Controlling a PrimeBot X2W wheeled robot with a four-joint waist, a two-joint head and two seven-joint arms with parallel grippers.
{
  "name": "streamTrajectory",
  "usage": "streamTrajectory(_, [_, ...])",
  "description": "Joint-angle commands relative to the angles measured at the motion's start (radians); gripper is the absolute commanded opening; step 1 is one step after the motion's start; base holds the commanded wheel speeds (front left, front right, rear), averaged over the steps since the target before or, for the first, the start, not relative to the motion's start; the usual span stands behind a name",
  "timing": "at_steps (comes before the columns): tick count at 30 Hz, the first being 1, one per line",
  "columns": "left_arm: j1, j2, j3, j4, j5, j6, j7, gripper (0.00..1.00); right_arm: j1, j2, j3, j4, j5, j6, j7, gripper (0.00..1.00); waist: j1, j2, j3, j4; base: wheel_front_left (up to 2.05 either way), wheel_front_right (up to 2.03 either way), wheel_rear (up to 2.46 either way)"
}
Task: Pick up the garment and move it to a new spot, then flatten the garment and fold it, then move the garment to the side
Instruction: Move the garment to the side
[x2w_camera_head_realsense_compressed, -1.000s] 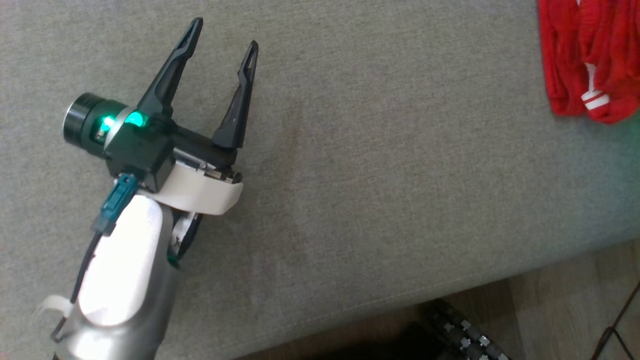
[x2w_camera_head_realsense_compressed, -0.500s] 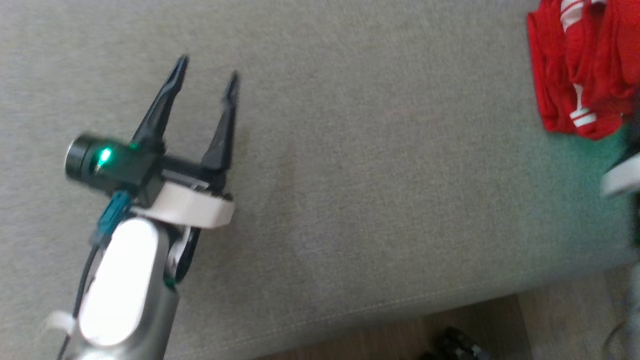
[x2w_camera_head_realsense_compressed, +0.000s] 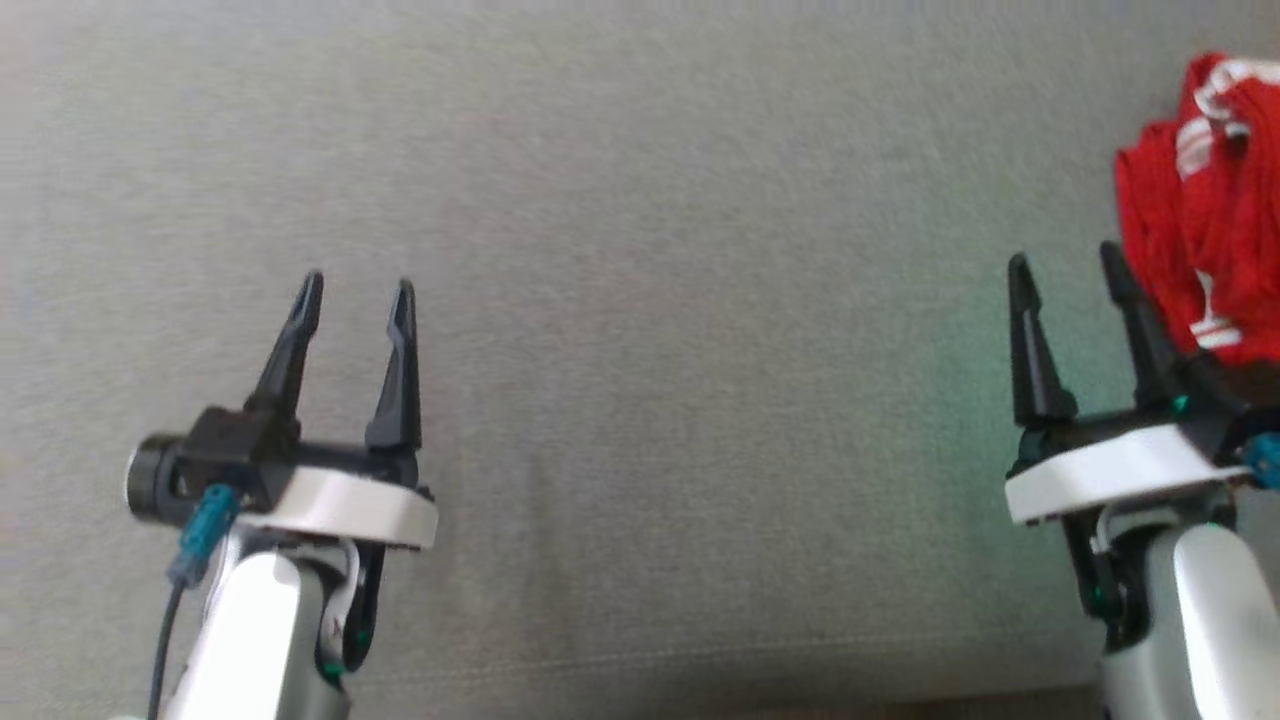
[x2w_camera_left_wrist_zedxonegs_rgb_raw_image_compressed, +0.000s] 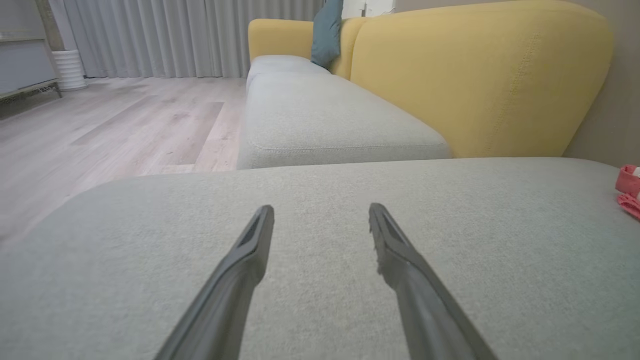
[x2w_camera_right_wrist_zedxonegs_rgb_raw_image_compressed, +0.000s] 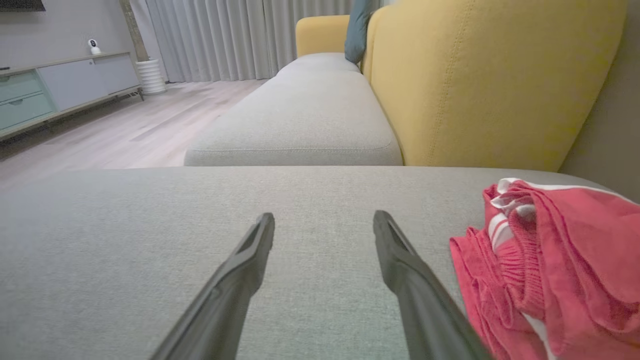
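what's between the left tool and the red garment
Bare grey cushion, then the open right tool close beside the red garment, as the head view shows. Nothing else lies on that stretch from the left tool.

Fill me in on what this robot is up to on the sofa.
A two-armed robot is bent over a grey seat cushion. Its left gripper and right gripper are both open and empty, held over the fabric with fingers pointing away from the robot. The red garment, which has white stripes, lies bunched at the cushion's right side, just beside the right gripper's outer finger. Neither gripper holds it, and it is not spread flat.
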Motion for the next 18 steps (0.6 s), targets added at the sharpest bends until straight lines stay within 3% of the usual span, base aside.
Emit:
streamTrajectory(1, [0.002, 0.008, 0.043, -0.021, -0.008, 0.009, -0.005, 1.0, 0.016, 0.007, 0.024, -0.045, 0.007, 0.003, 0.007, 1.0, 0.0001, -0.0001, -0.062, 0.056, 0.0, 0.0, 0.0])
streamTrajectory(18, [0.134, 0.027, 0.033, 0.011, -0.038, 0.012, 0.021, 1.0, 0.19, 0.02, 0.021, -0.093, 0.016, 0.003, 0.068, 1.0, 0.0001, -0.0001, -0.242, 0.079, 0.0, 0.0, 0.0])
